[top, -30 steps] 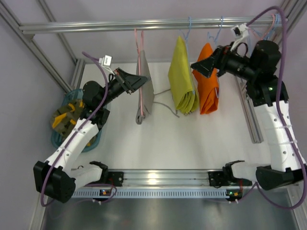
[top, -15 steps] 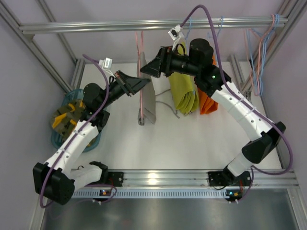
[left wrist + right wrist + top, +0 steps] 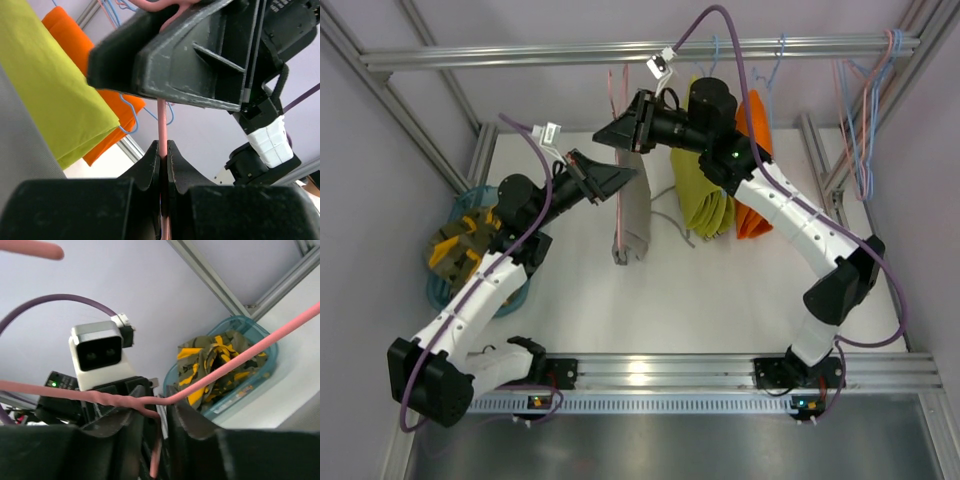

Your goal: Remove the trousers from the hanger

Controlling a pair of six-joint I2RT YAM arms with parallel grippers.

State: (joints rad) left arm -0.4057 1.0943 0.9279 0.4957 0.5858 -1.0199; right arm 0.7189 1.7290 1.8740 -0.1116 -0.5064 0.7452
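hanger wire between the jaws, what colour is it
Pink; the hanger shows best in the left wrist view.

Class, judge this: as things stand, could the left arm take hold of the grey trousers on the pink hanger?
Probably not yet. The left pincer is shut on the pink hanger, so it is occupied. The grey trousers hang just beside it, unobstructed, so letting go should free it.

The right hand (image 3: 605, 137) has swung from the orange cloth (image 3: 750, 222) across to the pink hanger (image 3: 612, 90), fingers narrowing around its wire; the grey trousers (image 3: 636, 215) have shifted slightly.
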